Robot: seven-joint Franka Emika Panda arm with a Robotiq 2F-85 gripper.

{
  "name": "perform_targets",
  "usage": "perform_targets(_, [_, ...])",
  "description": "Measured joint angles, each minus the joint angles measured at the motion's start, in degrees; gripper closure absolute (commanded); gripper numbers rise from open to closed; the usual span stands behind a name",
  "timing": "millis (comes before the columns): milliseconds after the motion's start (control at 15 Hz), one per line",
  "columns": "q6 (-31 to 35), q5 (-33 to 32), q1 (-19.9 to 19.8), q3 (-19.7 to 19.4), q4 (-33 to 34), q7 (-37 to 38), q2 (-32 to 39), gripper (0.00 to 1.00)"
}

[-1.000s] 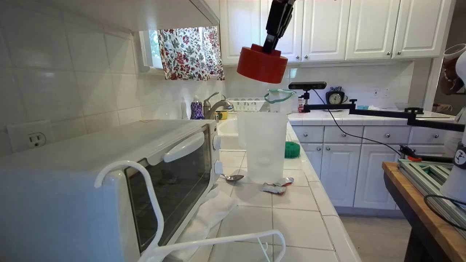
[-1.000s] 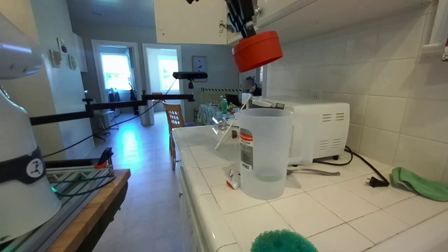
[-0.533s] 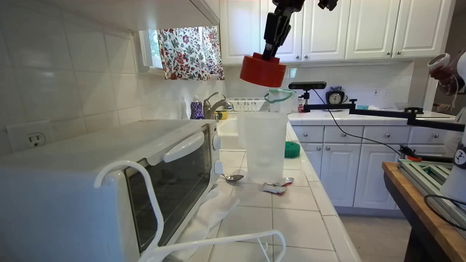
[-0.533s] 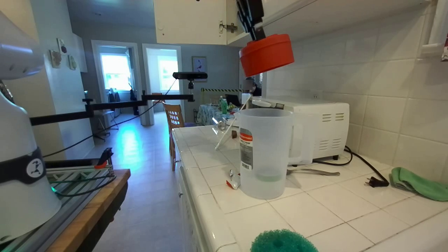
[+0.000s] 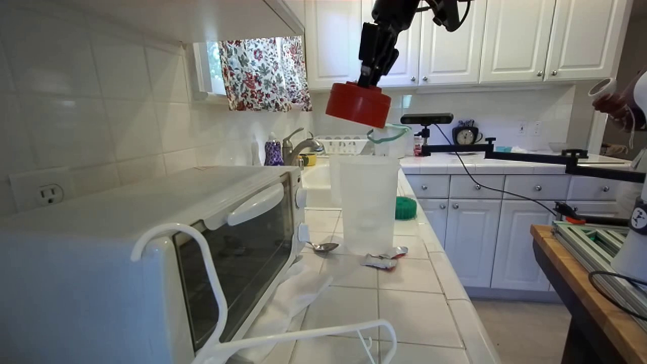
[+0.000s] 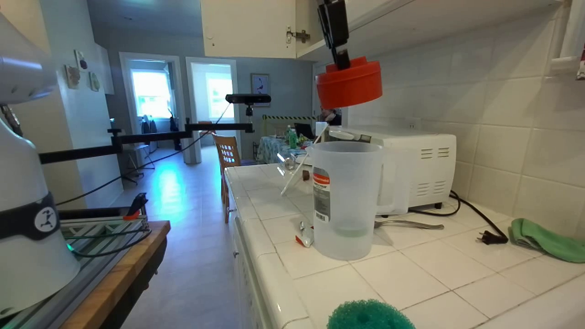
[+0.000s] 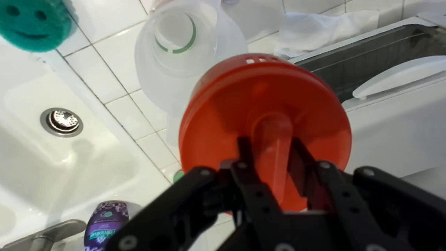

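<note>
My gripper is closed on the raised ridge of a round red lid, one finger on each side of it. In both exterior views the lid hangs tilted in the air, above the mouth of a frosted clear pitcher and apart from it. The pitcher stands upright on the white tiled counter, with a green ring visible inside its bottom in the wrist view. From the wrist, the lid covers part of the pitcher. The lid's underside is hidden there.
A white toaster oven stands beside the pitcher. Around the pitcher lie a spoon, a torn wrapper and a green sponge. A white wire hanger-like piece is nearest the camera. An open cabinet door hangs overhead; the sink adjoins.
The gripper has come down with the red lid, bringing it closer to the pitcher's mouth. Its tilt has lessened in an exterior view. The pitcher has stayed put.
</note>
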Motion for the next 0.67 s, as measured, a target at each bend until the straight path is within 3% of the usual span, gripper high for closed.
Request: perform_targets(667, [1.17, 2.8, -0.51, -2.84, -4.5, -1.99, -0.97, 0.92])
